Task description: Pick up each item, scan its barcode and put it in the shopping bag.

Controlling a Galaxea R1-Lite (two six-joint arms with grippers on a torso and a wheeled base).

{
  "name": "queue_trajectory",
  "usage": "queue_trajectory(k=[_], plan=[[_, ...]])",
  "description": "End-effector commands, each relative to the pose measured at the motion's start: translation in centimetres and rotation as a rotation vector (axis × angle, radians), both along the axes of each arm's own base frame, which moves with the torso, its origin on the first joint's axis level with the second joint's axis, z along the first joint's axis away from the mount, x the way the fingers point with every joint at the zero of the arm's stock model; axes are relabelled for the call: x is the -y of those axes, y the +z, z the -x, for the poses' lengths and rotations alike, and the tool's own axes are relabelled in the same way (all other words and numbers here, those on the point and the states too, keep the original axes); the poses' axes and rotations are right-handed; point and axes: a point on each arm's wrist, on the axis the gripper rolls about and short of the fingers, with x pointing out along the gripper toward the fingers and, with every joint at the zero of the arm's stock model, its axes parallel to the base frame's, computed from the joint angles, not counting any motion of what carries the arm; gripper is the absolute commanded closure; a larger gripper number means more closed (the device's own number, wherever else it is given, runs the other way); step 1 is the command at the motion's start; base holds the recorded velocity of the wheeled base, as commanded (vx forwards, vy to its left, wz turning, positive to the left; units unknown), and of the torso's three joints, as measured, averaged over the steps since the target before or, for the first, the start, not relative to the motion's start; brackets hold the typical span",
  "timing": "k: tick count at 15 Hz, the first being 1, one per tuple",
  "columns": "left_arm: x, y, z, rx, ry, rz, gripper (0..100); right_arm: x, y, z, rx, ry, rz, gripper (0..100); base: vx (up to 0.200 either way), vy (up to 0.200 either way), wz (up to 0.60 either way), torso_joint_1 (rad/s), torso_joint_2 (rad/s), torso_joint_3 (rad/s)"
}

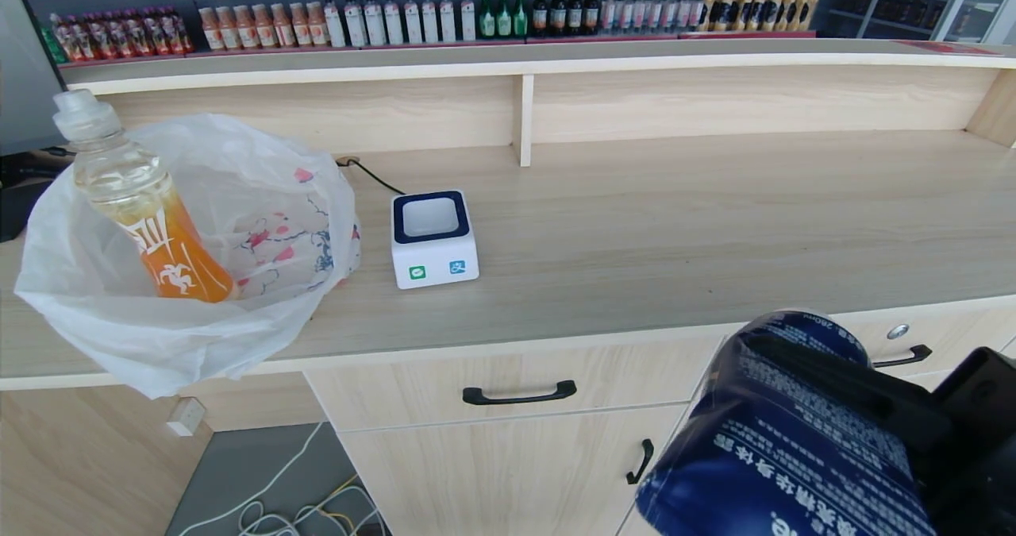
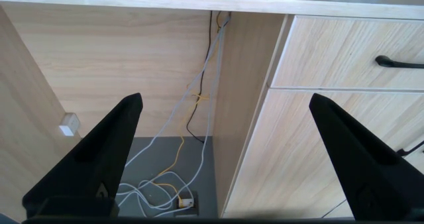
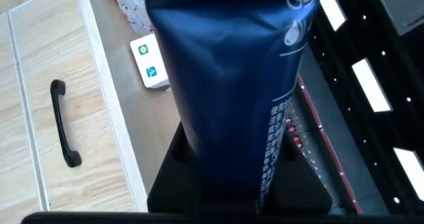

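One glossy blue pouch [image 1: 782,441] — clamped in right tool [image 3: 235,154].

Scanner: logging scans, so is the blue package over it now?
No, the blue package is held off to the right, well apart from the scanner.

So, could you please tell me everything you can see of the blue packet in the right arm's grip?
The blue packet is a dark blue, glossy, film-like pack with white print and a rounded far end. It is held tilted in the air by the right gripper, whose black jaws are shut around its sides. It sits on the near side of the counter, in front of the drawers, to the right of the scanner. Nothing but the jaws appears to touch it.
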Motion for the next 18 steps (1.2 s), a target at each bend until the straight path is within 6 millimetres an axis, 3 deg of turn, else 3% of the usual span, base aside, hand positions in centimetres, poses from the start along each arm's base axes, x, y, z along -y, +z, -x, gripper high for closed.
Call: queue_trajectory(k=[1,4,8,12,18], plan=[[0.0,0.0,0.0,0.0,0.0,0.0,0,-0.1,0.1,-0.1,0.033,-0.015,0.02,100,0.0,0.0,0.0,0.0,0.0,0.0],[0.0,0.0,0.0,0.0,0.0,0.0,0,-0.6,1.9,-0.3,0.229,-0.065,0.062,100,0.0,0.0,0.0,0.0,0.0,0.0],[0.0,0.0,0.0,0.0,0.0,0.0,0,-2.2,2.2,0.2,0.354,-0.06,0.061,100,0.0,0.0,0.0,0.0,0.0,0.0],[0.0,0.0,0.0,0.0,0.0,0.0,0,-5.3,0.2,-0.3,0.322,-0.015,0.095,100,0.0,0.0,0.0,0.0,0.0,0.0],[0.0,0.0,0.0,0.0,0.0,0.0,0,-6.7,0.3,0.3,0.362,0.009,0.109,100,0.0,0.0,0.0,0.0,0.0,0.0]])
